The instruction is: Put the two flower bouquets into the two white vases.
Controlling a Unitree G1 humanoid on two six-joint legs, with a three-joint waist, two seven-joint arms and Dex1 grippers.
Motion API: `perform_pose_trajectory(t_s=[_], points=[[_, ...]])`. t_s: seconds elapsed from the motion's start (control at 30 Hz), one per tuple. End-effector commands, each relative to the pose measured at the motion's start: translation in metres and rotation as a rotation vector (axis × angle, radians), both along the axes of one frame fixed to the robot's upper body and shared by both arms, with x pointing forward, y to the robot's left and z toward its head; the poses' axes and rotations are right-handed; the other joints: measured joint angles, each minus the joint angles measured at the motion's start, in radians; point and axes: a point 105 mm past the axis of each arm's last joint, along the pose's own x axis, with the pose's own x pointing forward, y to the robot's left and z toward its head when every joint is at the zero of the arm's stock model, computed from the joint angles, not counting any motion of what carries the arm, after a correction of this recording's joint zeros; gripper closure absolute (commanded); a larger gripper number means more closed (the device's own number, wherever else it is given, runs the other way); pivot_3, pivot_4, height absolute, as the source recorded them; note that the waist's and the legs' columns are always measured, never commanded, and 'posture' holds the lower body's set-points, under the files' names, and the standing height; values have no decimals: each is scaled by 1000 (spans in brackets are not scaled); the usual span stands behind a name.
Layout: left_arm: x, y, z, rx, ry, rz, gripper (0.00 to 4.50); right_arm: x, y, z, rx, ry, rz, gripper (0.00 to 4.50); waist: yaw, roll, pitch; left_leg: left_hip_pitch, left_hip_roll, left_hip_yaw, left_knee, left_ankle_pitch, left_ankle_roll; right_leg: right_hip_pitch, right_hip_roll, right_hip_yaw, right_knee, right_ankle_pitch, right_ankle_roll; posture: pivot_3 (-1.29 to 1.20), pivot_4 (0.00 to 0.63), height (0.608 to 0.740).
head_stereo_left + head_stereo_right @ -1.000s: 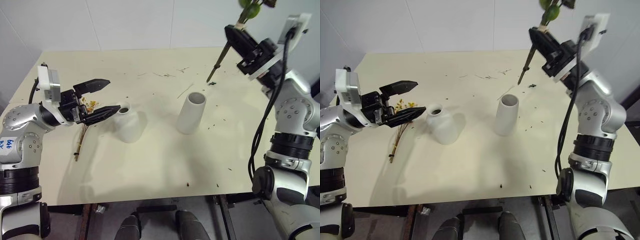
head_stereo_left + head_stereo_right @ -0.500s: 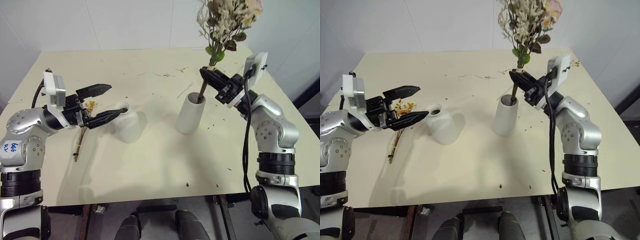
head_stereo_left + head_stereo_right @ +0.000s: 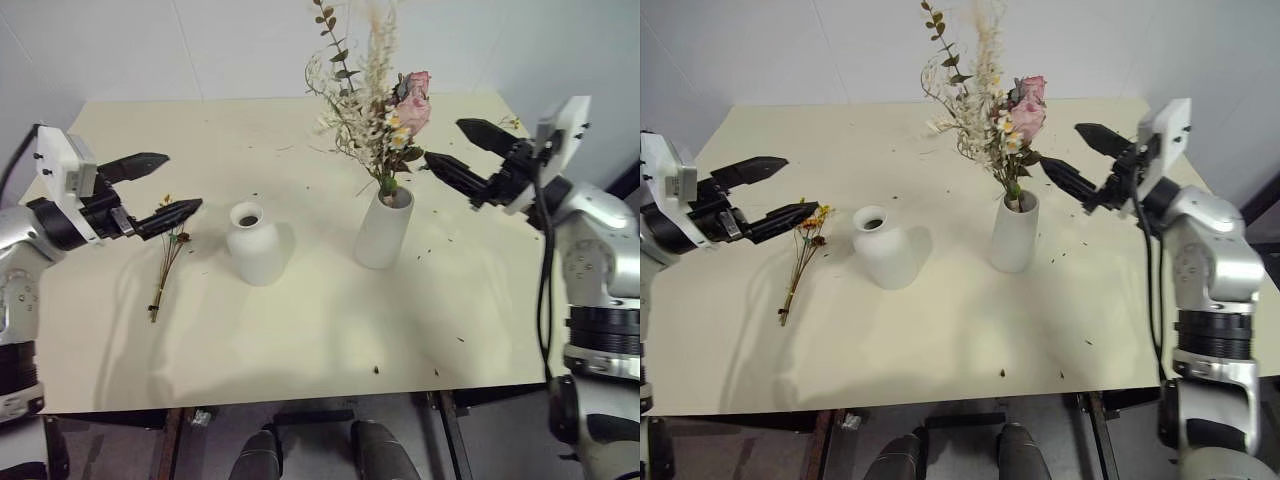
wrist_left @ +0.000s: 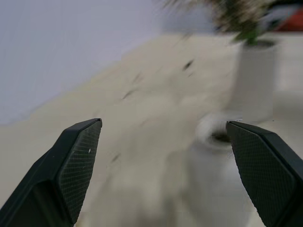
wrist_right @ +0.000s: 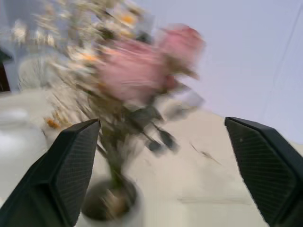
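While the large bouquet stands in the tall vase, the small bouquet lies flat on my desk.
Head views: my right end effector released beside the flowers, left end effector spread above the small bouquet, near the round vase. Wrist views: each end effector's fingers wide apart.

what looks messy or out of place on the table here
Dried twig scraps and dark crumbs are scattered over the table, mostly behind and to the right of the tall vase. The small bouquet lies flat beside the short vase, not in it. The large bouquet stands in the tall vase, leaning slightly left.
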Motion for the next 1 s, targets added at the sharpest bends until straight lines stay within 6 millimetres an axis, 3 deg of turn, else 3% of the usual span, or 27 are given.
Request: perform_pose_trajectory(t_s=[0.03,0.1,0.17,0.23,0.43,0.77,0.87,1.0], points=[[2,29,1,42,56,198,0,-14,-16,-8,-115,28,29,33,2,0,0,0,0,0,-1,0,0,0,0,0,0,0,0,0,150,740],[4,49,-14,65,191,357,0,-30,-16,-12,-184,58,108,33,2,0,0,0,0,0,-1,0,0,0,0,0,0,0,0,0,150,740],[-4,76,-55,160,463,571,0,-48,-7,-10,-234,84,223,33,-4,0,0,0,0,1,-1,0,0,0,0,1,0,0,0,0,150,740],[-10,69,-73,154,571,559,0,-55,2,-8,-268,63,281,33,-13,1,0,2,0,2,-1,0,1,0,0,2,1,-1,0,0,150,740],[-4,40,-92,117,663,489,0,-61,21,-3,-274,7,341,33,-3,-5,1,2,1,2,1,0,0,1,1,1,0,0,-1,0,150,740],[4,26,-132,59,825,531,0,-74,48,-2,-229,-11,448,33,10,-5,1,1,2,2,1,-1,-1,0,1,1,1,0,-1,0,150,740],[4,23,-136,62,852,522,556,-76,51,-1,-238,-28,453,0,10,-5,1,1,1,2,1,-1,-1,1,1,1,1,0,-1,0,150,740],[6,24,-136,72,850,519,1738,-78,51,1,-247,-60,465,0,11,-5,1,2,1,2,2,-1,-1,1,1,1,1,0,-1,0,150,740]])
